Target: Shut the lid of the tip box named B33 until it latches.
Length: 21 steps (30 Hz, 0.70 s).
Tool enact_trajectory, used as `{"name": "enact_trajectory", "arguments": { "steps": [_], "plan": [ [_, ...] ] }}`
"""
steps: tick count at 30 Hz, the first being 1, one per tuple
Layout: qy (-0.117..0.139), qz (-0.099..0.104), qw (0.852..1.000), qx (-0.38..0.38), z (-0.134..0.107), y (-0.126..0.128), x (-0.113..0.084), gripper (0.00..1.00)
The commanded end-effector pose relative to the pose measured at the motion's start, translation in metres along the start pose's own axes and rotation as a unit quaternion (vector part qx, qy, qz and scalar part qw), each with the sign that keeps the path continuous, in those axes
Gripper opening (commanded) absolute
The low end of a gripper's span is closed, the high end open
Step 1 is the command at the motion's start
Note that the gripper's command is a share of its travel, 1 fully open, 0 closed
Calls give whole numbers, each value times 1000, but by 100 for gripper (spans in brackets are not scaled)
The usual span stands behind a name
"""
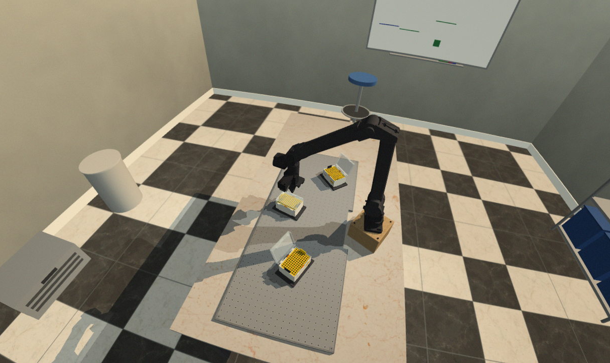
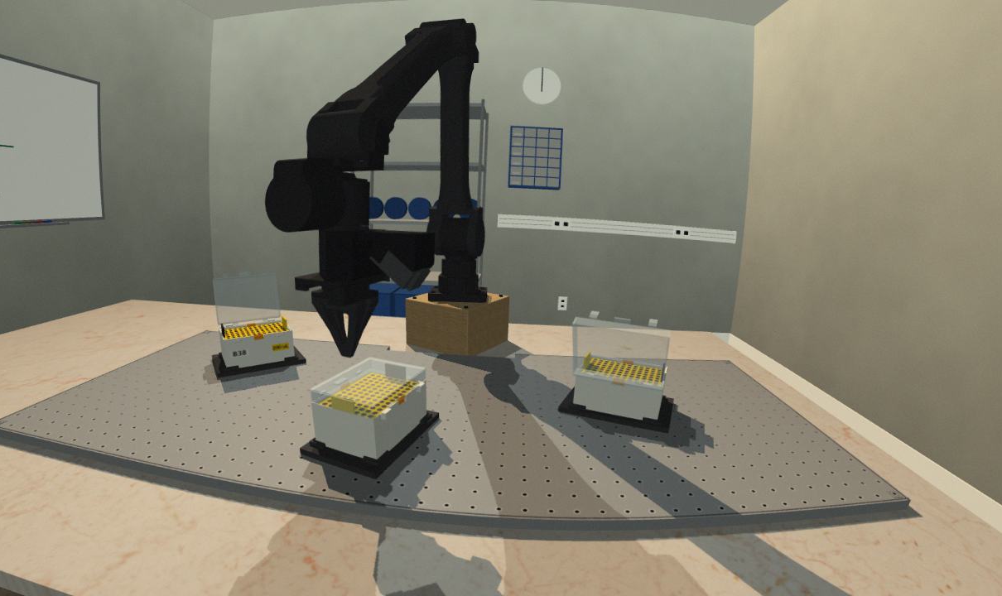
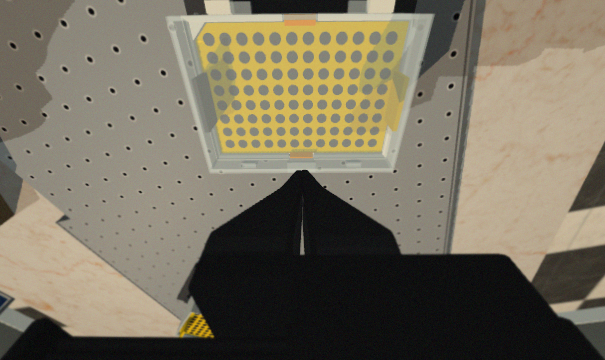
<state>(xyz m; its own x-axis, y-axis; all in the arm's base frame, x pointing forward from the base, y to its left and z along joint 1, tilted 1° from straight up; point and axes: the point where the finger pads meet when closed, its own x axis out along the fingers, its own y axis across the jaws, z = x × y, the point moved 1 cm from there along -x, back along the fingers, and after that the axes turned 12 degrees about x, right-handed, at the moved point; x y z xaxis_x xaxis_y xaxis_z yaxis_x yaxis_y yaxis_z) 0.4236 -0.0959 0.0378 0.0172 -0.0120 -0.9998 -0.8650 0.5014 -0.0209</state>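
You see even, sharp light; the arm (image 2: 386,133) casts long shadows across the curved-looking perforated board (image 2: 749,444).

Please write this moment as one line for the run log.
gripper: shut, holding nothing | position: above and just off middle box | middle lid: down | left box lid: up | right box lid: up
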Motion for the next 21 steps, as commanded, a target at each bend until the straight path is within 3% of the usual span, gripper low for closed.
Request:
{"name": "enact_trajectory", "arguments": {
  "steps": [1,5,6,8,18,21],
  "plan": [
    [-11,-29,1000,-5,6,-22,-30,0],
    [-11,-29,1000,-5,6,-22,-33,0],
    [-5,-7,1000,-5,3,-12,-17,0],
    [-11,-29,999,-5,6,-21,-38,0],
    [-12,-30,999,-5,6,-21,-56,0],
    [-6,-14,1000,-1,4,-11,-39,0]
  ]
}}
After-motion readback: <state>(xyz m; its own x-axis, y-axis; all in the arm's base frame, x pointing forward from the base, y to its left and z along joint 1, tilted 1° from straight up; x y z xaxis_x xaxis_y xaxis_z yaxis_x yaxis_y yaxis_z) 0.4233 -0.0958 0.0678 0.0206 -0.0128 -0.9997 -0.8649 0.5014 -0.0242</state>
